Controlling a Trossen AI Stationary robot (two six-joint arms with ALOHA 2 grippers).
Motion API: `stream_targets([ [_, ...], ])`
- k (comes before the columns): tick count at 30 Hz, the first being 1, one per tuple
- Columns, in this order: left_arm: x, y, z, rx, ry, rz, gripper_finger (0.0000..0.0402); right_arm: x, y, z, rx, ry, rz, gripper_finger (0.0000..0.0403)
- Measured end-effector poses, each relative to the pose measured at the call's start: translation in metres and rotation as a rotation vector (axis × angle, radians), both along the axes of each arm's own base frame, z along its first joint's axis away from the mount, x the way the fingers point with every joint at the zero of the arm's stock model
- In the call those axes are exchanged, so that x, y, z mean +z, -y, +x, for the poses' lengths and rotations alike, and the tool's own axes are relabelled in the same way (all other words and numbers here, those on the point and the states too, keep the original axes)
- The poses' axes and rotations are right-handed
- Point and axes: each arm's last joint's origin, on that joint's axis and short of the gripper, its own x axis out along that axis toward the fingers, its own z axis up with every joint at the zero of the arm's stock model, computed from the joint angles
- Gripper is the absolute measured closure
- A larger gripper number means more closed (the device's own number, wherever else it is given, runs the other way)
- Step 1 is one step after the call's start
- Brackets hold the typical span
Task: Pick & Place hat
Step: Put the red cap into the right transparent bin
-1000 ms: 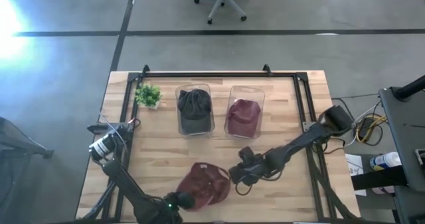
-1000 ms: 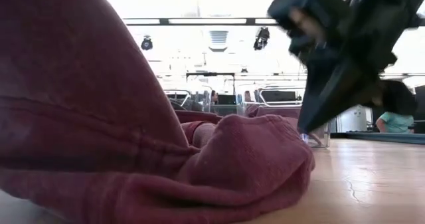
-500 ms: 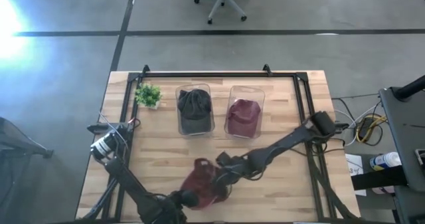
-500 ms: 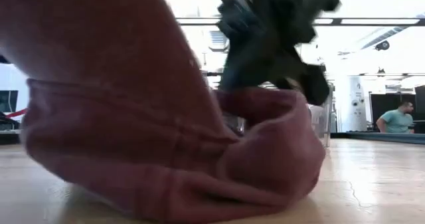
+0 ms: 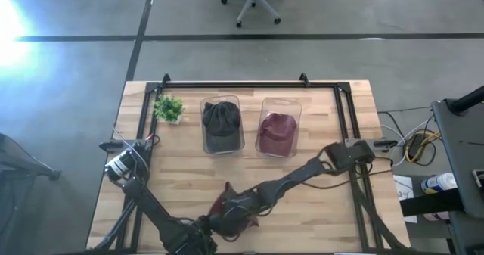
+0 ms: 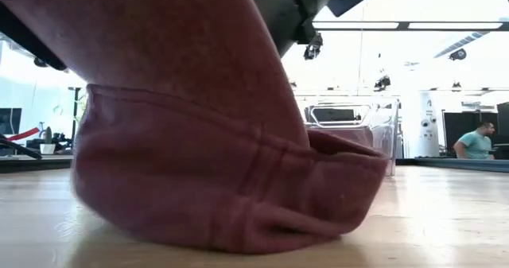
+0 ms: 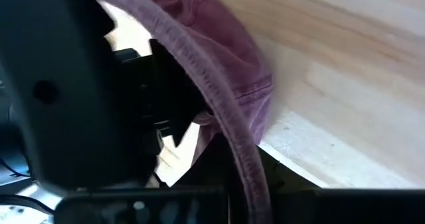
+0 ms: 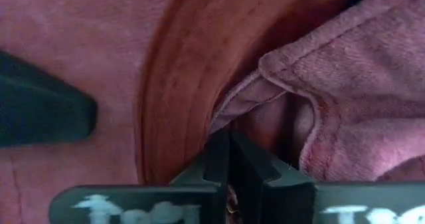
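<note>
Maroon hat [image 5: 227, 209] sits pinched by the left tool near table [image 5: 318, 217] front edge.

Both arms are dark, near-black, built of slim jointed links. The right arm [image 5: 302, 178] swells into a blocky joint housing at its far end. The left arm [image 5: 147, 206] carries a pale cylindrical joint with thin cables. The right gripper [image 8: 229, 167] has matte black fingers above a bar with white markings.

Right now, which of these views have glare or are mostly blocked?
High view: bright glare on the floor at far left. Low view: the maroon hat fills most of the frame against washed-out ceiling lights. Right wrist view: only hat fabric, pressed close.
</note>
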Motion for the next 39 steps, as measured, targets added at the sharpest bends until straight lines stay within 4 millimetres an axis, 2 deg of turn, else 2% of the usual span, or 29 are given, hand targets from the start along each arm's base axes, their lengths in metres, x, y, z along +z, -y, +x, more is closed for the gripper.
stream_targets([
  [9,-0.002,0.001,0.001,0.060,-0.033,-0.124,0.0388,-0.003,0.004,-0.004,0.054,-0.071,-0.086,0.0390],
  [12,-0.001,0.001,0.001,0.069,-0.017,-0.113,0.0388,-0.004,0.007,-0.007,0.060,-0.092,-0.141,0.0390],
  [18,-0.001,0.000,0.002,0.073,0.003,-0.092,0.0388,-0.010,0.008,-0.012,0.082,-0.120,-0.129,0.0390],
  [23,-0.002,0.002,0.000,0.078,-0.037,-0.154,0.0388,0.007,0.007,-0.011,0.114,-0.088,-0.151,0.0390],
  [28,-0.001,0.006,-0.004,0.066,-0.039,-0.165,0.0388,0.032,0.009,-0.018,0.166,-0.055,-0.203,0.0390],
  [33,0.002,0.010,-0.009,0.071,0.076,-0.071,0.0388,0.041,0.008,-0.027,0.216,-0.042,-0.235,0.0390],
  [36,0.002,0.010,-0.010,0.109,0.107,-0.098,0.0388,0.055,0.004,-0.029,0.250,0.012,-0.245,0.0390],
  [39,0.002,0.010,-0.010,0.139,0.104,-0.132,0.0388,0.060,0.002,-0.033,0.284,0.030,-0.273,0.0381],
])
